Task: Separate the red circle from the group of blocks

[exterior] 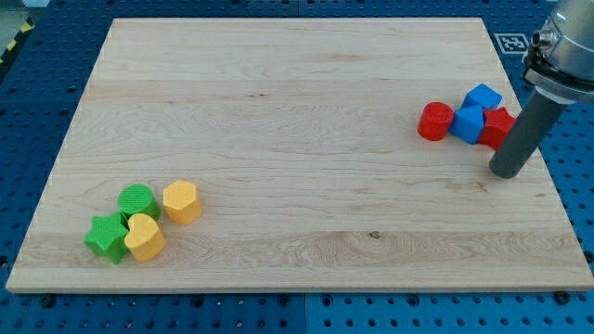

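One red circle (434,122) touches the blue blocks (469,123); tip (508,173), carrying no hand, should circle around and push it leftward.

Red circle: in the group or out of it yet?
In. The red circle touches a blue block at the cluster's left end; my tip sits below-right, apart from it.

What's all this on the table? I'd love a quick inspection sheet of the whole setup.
Surface: wooden board, lying on a blue perforated base.
Job's things: red circle at the left end of a cluster with two blue blocks and another red block.
Clutter: green circle, green star, yellow heart, yellow hexagon, bottom left.
Grippers: none; my tip sits just below-right of the red-blue cluster.
Cables: nothing seen.
Surroundings: printed marker tag, top right.
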Motion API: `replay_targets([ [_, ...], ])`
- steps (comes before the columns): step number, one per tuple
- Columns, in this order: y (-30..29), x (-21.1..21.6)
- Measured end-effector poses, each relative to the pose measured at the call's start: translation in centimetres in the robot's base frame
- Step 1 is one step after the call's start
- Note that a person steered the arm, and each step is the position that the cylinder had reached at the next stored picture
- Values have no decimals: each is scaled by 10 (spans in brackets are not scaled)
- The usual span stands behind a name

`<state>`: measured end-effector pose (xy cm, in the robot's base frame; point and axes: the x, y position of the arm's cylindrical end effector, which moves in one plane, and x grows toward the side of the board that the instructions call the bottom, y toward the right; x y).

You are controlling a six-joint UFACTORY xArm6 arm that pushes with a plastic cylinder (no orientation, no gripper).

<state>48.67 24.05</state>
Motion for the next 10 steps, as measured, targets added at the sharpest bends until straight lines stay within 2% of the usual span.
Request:
replay_targets([
  [1, 10, -2],
  [2, 63, -9],
  [3, 85, -14],
  [4, 74, -50],
  [5, 65, -59],
  [6, 38, -69],
  [8, -86, -78],
  [9, -125, -81],
  [10, -138, -96],
])
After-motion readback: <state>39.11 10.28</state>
